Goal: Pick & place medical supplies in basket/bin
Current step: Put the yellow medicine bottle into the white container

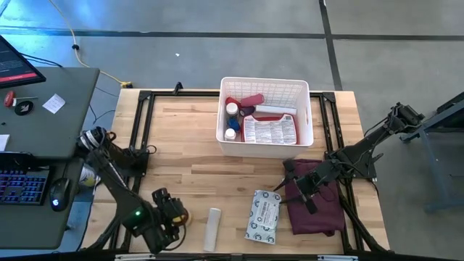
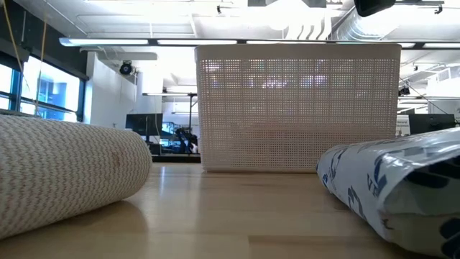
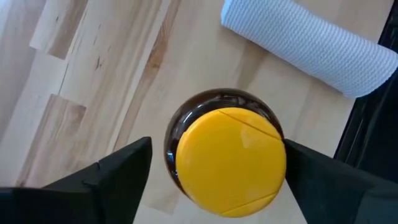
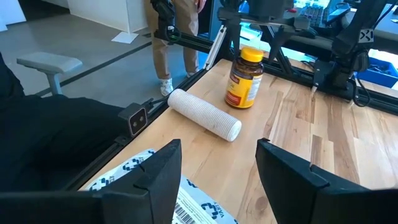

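Nearest the worktop's (image 1: 196, 156) front edge, three supplies were left to move: a yellow-lidded brown bottle (image 3: 227, 155) standing upright, the white roll (image 1: 212, 228) just beside it, and the grey-white packet (image 1: 263, 216) beyond. The left gripper (image 3: 214, 177) hung directly over the bottle, its fingers (image 3: 118, 171) spread wide to either side of the lid and apparently touching nothing, while the right gripper (image 4: 217, 165) waited above the maroon cloth (image 1: 315, 210), fingers apart and empty. Farthest back, the white basket (image 1: 265, 84) already held several bottles, tubes and a red case.
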You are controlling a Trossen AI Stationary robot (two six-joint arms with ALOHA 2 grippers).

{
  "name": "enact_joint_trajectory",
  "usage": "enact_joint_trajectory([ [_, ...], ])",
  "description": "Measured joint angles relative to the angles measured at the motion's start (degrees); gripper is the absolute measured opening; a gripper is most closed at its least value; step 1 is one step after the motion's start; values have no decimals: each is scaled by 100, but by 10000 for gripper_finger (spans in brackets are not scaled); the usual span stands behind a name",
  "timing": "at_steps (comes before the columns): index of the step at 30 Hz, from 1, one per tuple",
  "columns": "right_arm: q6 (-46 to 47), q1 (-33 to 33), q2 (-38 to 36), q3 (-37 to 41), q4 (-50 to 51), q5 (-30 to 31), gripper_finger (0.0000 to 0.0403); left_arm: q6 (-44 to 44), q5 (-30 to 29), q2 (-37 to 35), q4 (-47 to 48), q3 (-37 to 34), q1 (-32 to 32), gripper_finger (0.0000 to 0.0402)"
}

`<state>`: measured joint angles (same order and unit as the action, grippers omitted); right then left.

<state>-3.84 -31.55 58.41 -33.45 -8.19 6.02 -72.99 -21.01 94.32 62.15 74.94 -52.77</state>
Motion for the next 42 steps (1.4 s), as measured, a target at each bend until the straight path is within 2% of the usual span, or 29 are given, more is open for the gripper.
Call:
enact_joint_trajectory([
  [13,44,0,0,-2,24,0,197,187,214,-7,34,7,153,308],
  [21,44,0,0,0,24,0,197,500,215,-14,24,8,153,248],
  [28,44,0,0,0,24,0,197,593,239,-129,56,-17,177,249],
  [33,17,0,0,0,22,0,197,870,118,-217,44,-26,292,266],
  [42,-67,2,0,0,22,134,197,1388,162,-227,-237,-24,570,248],
])
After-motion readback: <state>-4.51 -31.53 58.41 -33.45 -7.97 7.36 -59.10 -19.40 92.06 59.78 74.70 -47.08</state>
